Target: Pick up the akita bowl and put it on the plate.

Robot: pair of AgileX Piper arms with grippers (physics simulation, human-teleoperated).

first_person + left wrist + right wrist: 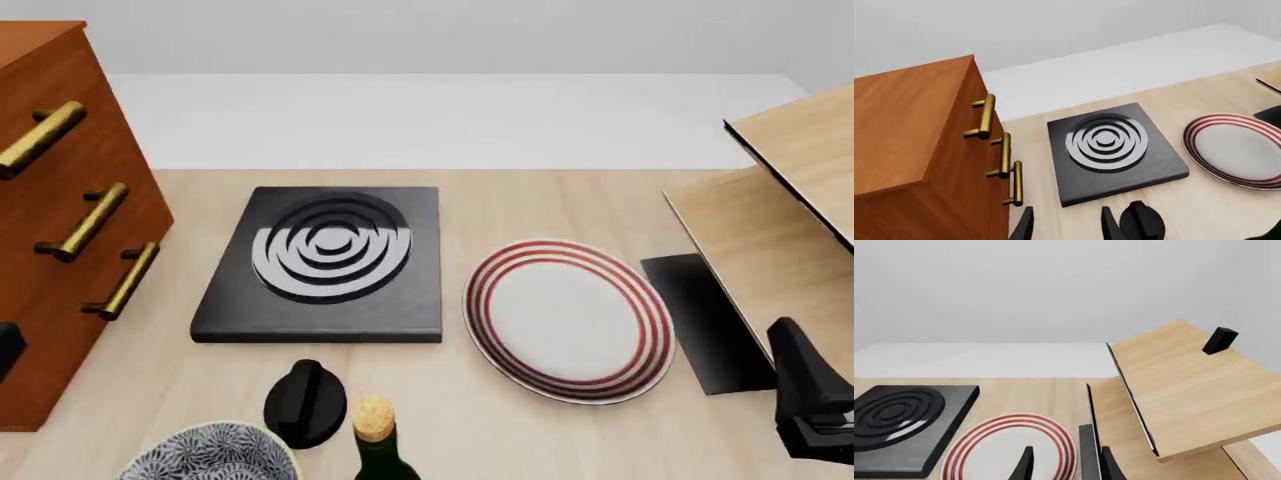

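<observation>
The akita bowl (214, 457), black-and-white patterned with a pale rim, sits at the front left edge of the front view, partly cut off; neither wrist view shows it. The plate (567, 318), white with red rings, lies right of centre and holds nothing. It also shows as the plate (1237, 150) and the plate (984, 452). My left gripper (1066, 227) is open over the table near the cabinet, nothing between its fingers. My right gripper (1066, 467) is open beside the plate's right edge. Part of the right arm (814, 400) shows at the front right.
A black slab (327, 260) with grey-white rings lies left of the plate. A black knob (307, 400) and a corked bottle (378, 440) stand just right of the bowl. A wooden cabinet (54, 230) with brass handles fills the left. A tilted wooden shelf (787, 200) stands at the right.
</observation>
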